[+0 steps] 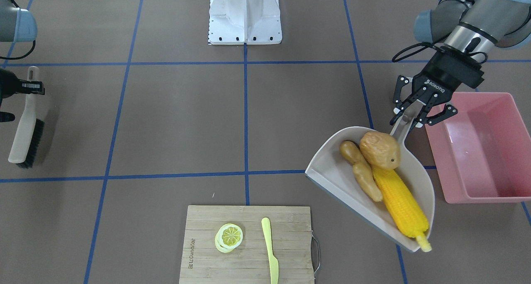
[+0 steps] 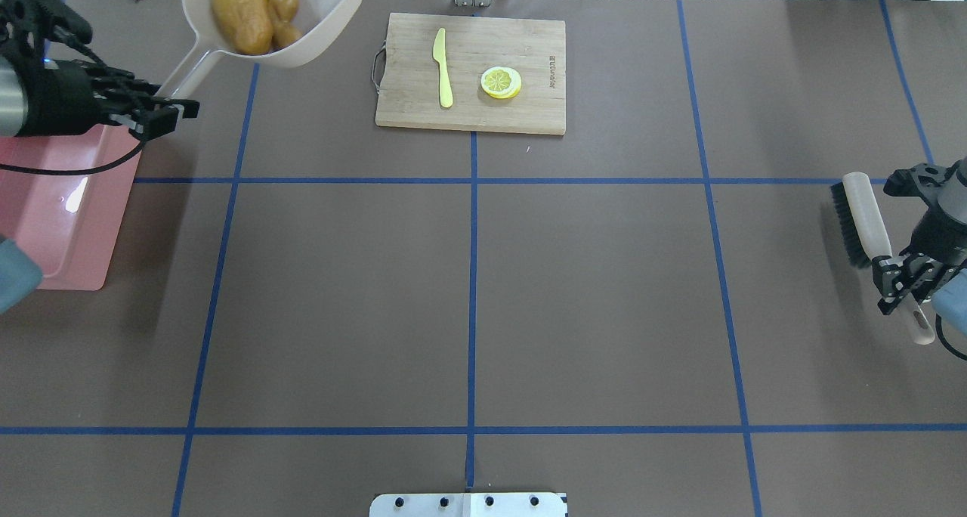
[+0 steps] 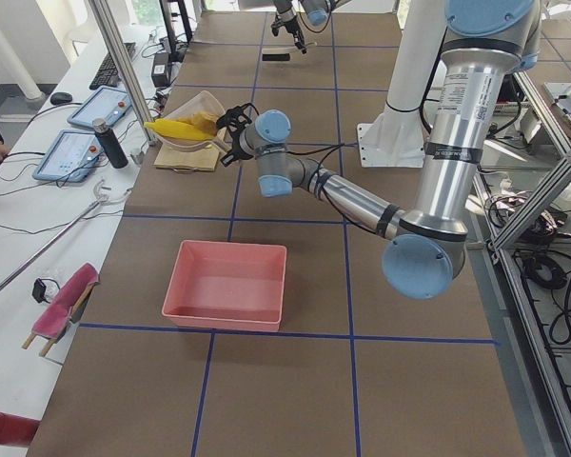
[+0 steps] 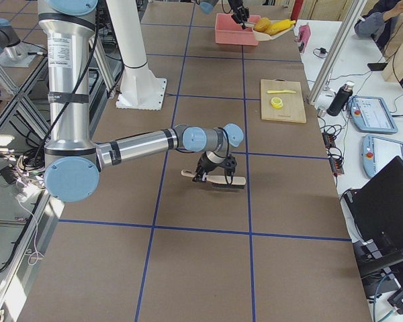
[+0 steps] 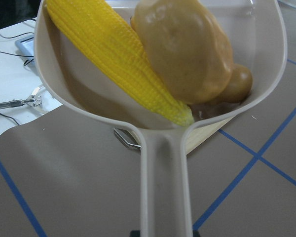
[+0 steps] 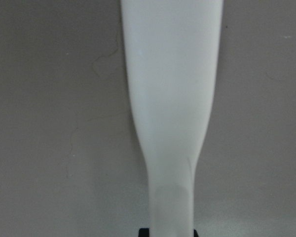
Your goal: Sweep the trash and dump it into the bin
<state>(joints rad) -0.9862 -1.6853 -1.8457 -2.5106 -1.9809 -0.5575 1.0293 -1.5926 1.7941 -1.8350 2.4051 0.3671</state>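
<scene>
Though aloft, trash [image 1: 379, 150] beyond left gripper [image 1: 409, 118]

Smooth, glossy pink plastic on the bin [image 1: 485, 151]. Matt beige plastic on the dustpan [image 1: 332, 167] and on the brush [image 1: 24, 126], with dark bristles. Bumpy yellow plastic on the corn cob [image 1: 400, 205]; smooth, faintly shiny tan skin on the potato [image 1: 379, 150] and ginger piece [image 1: 365, 174]. Pale grained wood on the cutting board [image 1: 249, 221]. Matt brown covering on the table [image 1: 178, 122].
</scene>
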